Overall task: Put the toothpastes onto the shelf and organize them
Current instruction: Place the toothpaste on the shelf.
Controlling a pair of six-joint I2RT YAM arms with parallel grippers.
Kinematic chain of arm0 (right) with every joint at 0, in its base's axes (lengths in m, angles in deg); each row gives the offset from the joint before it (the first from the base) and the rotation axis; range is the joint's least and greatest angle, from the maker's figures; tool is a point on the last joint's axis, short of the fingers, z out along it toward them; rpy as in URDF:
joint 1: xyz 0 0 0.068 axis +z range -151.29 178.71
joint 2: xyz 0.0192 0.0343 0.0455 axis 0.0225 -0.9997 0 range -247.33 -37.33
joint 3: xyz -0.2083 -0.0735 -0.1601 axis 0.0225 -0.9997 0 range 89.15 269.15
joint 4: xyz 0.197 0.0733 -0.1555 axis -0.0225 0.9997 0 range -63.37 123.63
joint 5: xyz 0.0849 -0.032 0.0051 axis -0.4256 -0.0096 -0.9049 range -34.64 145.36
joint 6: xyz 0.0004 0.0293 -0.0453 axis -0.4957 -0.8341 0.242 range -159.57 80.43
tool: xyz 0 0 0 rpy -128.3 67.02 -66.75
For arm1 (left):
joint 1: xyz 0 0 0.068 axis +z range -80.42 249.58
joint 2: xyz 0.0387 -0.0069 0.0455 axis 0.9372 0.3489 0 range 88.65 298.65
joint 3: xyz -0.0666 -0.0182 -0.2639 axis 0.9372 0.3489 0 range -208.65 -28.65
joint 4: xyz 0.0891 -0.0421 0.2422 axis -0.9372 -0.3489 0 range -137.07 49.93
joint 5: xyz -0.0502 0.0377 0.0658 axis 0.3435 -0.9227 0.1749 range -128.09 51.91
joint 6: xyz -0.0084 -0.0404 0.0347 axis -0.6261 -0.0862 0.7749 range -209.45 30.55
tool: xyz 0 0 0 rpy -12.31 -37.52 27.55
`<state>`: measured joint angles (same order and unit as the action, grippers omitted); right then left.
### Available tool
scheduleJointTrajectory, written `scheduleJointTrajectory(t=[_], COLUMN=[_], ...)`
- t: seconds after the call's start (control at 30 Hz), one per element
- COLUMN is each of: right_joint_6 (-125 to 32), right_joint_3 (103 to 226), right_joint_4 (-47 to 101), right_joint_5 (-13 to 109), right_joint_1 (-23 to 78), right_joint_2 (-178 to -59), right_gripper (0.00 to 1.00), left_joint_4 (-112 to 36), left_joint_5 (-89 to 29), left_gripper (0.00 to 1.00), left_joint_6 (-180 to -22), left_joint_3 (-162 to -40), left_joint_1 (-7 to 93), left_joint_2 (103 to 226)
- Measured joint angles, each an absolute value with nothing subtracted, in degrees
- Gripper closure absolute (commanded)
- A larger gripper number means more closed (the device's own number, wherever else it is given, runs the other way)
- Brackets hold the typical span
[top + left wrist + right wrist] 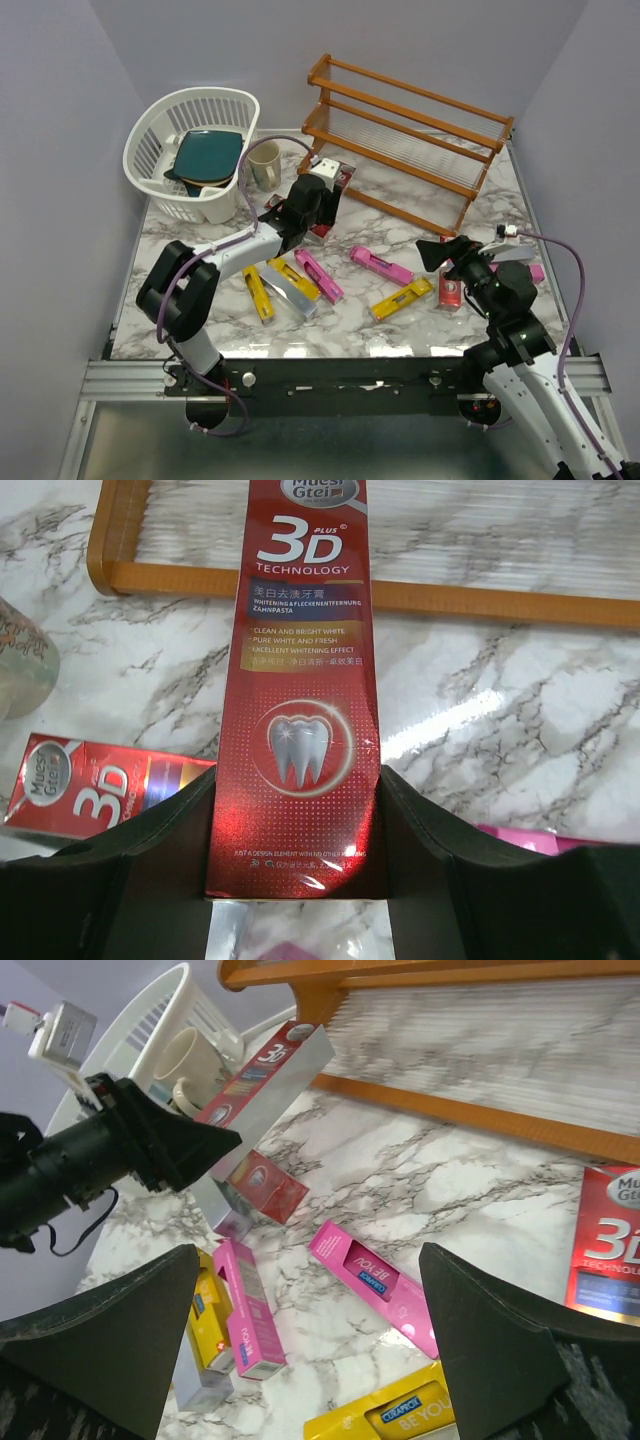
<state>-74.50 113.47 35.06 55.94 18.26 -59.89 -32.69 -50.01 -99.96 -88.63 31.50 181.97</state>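
As seemingly lilac walls [60, 100] ring marble [340, 330], left end effector [297, 780] clamps toothpaste [300, 630]; right [310, 1260] gapes.

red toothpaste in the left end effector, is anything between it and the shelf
Nothing visible does. The red toothpaste in the left end effector points straight at the shelf. The mug and another red carton sit off to its left, out of the path.
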Motion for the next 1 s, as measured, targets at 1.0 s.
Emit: scheduleJointTrajectory(t=[1.0], right_joint_6=[-68.08], right_joint_3=[114.17], right_joint_4=[39.87], right_joint_5=[59.19], right_joint_1=[18.26], right_joint_2=[-54.21], right_gripper=[0.0], left_joint_4=[-18.27], left_joint_5=[-36.28], left_gripper=[0.78], left_joint_6=[-96.39], left_joint_3=[-106.18], left_joint_1=[42.99], left_joint_2=[204.75])
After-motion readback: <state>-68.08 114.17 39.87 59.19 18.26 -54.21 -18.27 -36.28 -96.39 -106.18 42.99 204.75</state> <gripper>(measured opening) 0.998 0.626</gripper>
